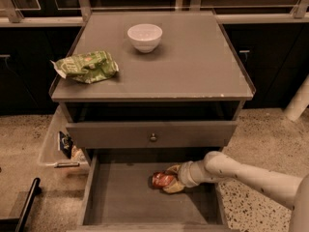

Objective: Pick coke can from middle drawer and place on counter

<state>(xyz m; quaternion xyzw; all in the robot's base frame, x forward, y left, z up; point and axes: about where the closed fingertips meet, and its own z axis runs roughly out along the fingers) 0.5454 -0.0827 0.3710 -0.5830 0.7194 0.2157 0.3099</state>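
The coke can [161, 180] lies on its side on the floor of the open middle drawer [120, 197], near the drawer's back, right of centre. My gripper [169, 179] reaches into the drawer from the right on a pale arm. Its fingers [173, 170] sit on either side of the can, closed against it, and the can rests on the drawer floor. The counter [198, 66] is the grey cabinet top above.
A white bowl [144, 36] and a green snack bag [87, 66] sit on the counter. A shut drawer front with a round knob [153, 137] overhangs the open drawer. A clear bin [52, 146] hangs at the cabinet's left. A white post [299, 100] stands at the right.
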